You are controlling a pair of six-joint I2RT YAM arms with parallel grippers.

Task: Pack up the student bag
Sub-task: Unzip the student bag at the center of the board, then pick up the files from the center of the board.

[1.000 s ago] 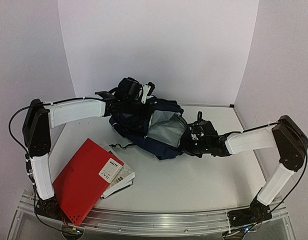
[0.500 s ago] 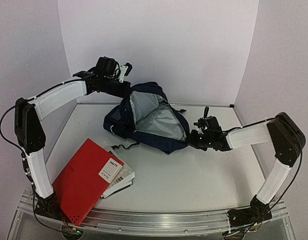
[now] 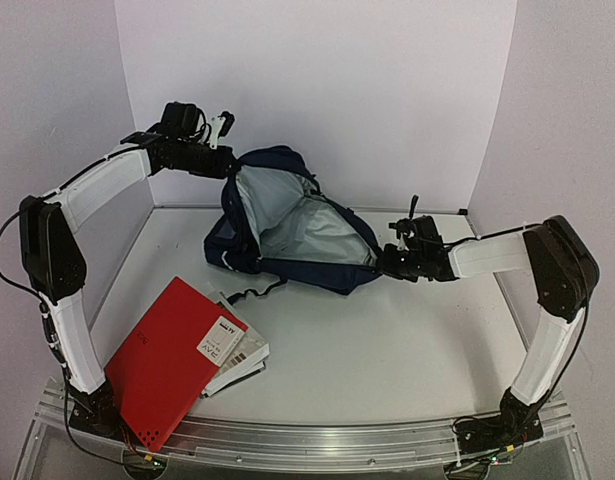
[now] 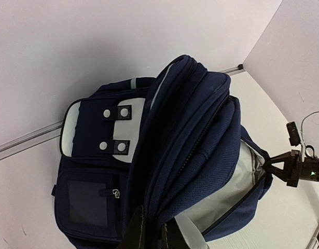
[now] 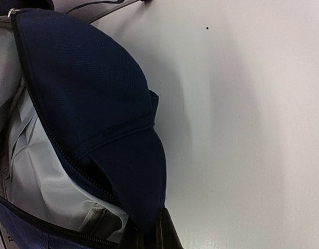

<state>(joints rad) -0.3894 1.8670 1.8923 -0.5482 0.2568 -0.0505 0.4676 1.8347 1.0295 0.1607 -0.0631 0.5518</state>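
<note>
The student bag (image 3: 249, 250) is a dark navy backpack, unzipped, its grey lining (image 3: 297, 215) facing up, held stretched between both arms at the back of the table. My left gripper (image 3: 230, 165) is shut on the bag's top rim and holds it raised near the back wall; the left wrist view shows my fingertips (image 4: 133, 233) pinching navy fabric (image 4: 190, 135) beside the front pocket with white snaps. My right gripper (image 3: 385, 262) is shut on the bag's lower right edge (image 5: 123, 155), low over the table.
A red book (image 3: 167, 355) lies on the near left of the table on top of white papers (image 3: 242, 360). A black strap (image 3: 249, 292) trails from the bag's front. The white back wall stands right behind the bag.
My left gripper has risen and moved left toward the back wall, lifting the bag's rim. The bag's mouth has opened wider, showing more grey lining. My right gripper shifted slightly right and back.
</note>
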